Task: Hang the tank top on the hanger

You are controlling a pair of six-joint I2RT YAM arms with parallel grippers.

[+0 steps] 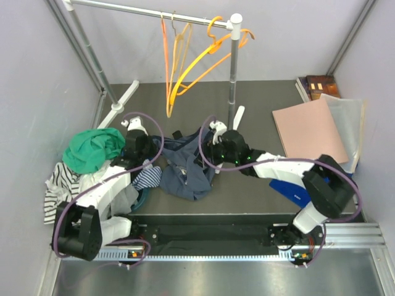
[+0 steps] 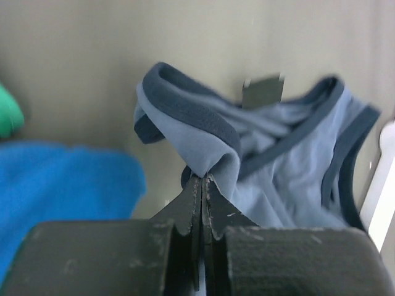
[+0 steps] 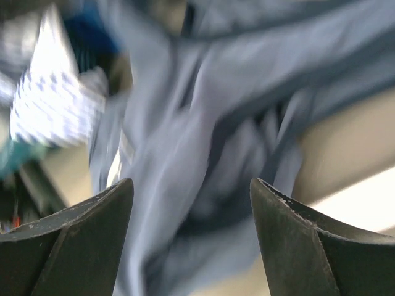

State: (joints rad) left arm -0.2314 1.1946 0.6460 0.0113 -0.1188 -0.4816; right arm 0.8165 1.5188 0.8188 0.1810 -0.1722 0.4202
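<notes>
Pressing the left fingers together on a raised fold of the tank top at its dark-banded edge, probably to pull a strap opening clear of the heap. Holding the right fingers spread wide close over the same cloth, seemingly readying a second grip, though too blurred to tell touching from hovering. Leaving the rest of it crumpled on the table between the two arms, well apart from the hanger hooked on the rail at the back; judging by that, gathering and opening the cloth first, threading not yet begun.
</notes>
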